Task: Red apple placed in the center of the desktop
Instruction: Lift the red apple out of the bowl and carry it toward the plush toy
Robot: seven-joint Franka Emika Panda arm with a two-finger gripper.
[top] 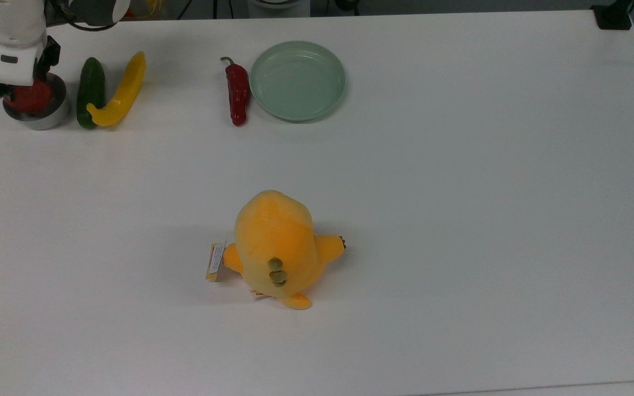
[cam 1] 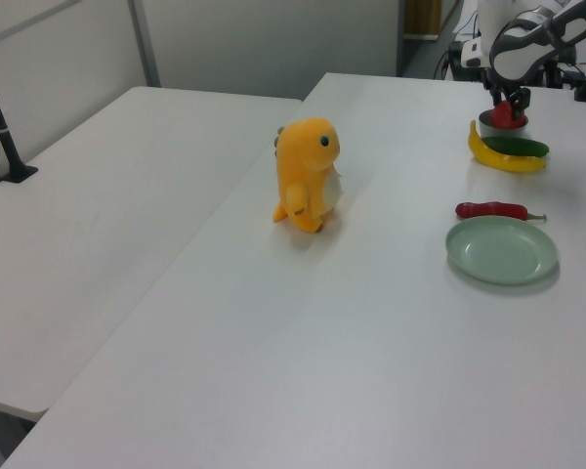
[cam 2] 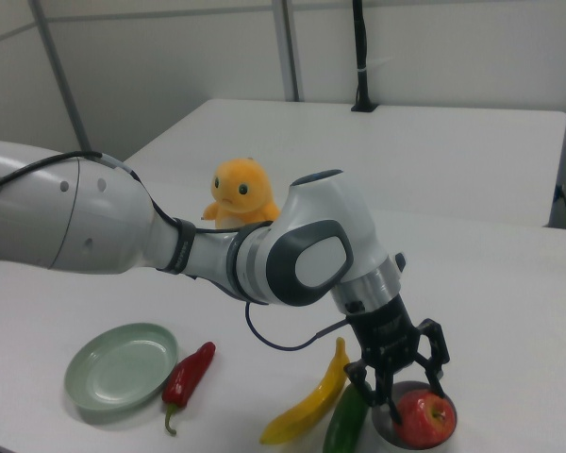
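Note:
The red apple [top: 29, 98] [cam 2: 424, 417] sits in a small metal bowl [top: 42, 118] at the far left back corner of the white desktop [top: 460, 192] in the top view. My gripper [cam 2: 418, 401] comes down over the bowl, its black fingers [cam 2: 394, 408] pressed against both sides of the apple, shut on it. The white wrist hides the apple's top in the top view. In the left view the apple [cam 1: 506, 113] shows as a small red spot under the gripper at the far right.
A green cucumber [top: 90, 91] and a long yellow fruit [top: 121, 91] lie just right of the bowl. Farther right are a dark-red chili pepper [top: 237, 93] and a pale green plate [top: 298, 80]. An orange plush toy [top: 275, 247] stands near the desktop's middle.

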